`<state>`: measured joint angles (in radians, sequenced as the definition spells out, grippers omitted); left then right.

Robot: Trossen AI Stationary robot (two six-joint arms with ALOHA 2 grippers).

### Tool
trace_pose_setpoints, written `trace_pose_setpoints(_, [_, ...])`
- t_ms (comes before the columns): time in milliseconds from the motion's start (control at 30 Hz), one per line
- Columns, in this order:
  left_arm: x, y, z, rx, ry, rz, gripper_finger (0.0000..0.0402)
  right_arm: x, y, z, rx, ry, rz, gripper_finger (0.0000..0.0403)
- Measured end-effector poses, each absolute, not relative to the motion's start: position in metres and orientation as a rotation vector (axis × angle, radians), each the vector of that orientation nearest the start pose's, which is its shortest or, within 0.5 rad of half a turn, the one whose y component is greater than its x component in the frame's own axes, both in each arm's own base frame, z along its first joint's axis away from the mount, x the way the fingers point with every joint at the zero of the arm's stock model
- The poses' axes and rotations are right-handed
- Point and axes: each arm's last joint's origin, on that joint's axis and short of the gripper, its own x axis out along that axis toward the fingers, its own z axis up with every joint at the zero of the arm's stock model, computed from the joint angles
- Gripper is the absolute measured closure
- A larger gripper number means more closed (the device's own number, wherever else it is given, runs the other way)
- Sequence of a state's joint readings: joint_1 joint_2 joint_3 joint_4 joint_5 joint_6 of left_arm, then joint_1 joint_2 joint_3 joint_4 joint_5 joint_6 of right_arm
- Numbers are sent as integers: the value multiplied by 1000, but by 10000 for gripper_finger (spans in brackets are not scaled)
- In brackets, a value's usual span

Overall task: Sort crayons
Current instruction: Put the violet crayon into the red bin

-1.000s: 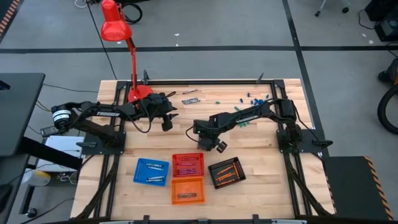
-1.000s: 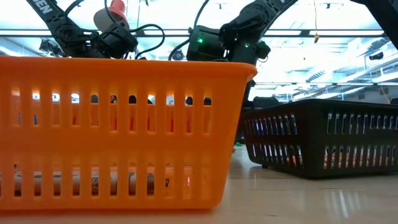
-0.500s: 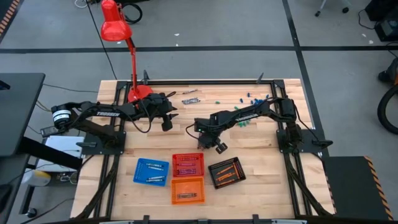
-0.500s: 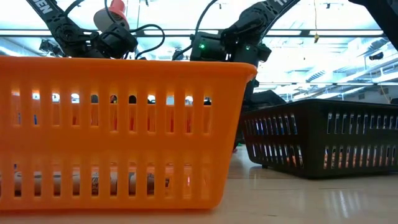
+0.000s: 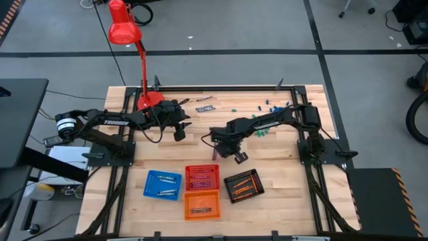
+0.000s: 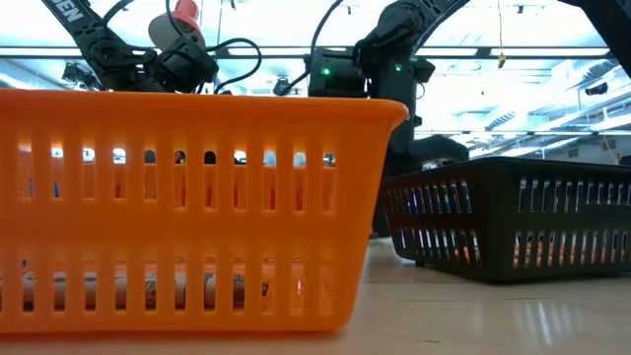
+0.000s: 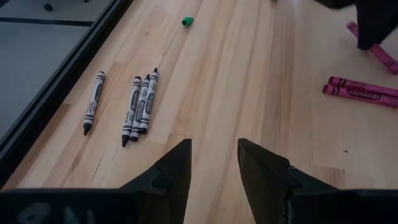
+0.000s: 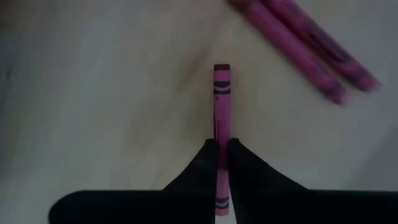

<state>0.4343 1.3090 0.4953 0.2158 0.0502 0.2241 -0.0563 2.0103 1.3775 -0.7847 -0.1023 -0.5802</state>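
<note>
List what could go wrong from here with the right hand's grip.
1. The right hand is shut on the thin magenta crayon near its middle, but it may swivel or slip when lifted.
2. Two more magenta crayons lie close by on the wooden table; a low sweep could knock them.

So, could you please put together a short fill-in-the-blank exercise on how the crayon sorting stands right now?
1. The right gripper is shut on a thin ____ crayon.
2. In the left wrist view, the left gripper is open above the bare wooden table, with ____ grey-silver crayons lying ahead of it.
3. In the high view, the small orange slotted plastic tray sits directly in front of the ____ slotted tray.

Missing words: magenta; four; red
</note>
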Motion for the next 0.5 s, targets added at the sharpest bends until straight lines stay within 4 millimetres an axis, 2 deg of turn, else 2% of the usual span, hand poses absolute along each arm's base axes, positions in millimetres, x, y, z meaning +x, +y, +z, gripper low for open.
trace_pose_setpoints(367, [222,101,167,71,620,305,260,389,-19,192,-244,1397,350,369])
trace_pose_setpoints(500, [222,101,167,71,620,305,260,396,-18,207,-175,1347,353,369])
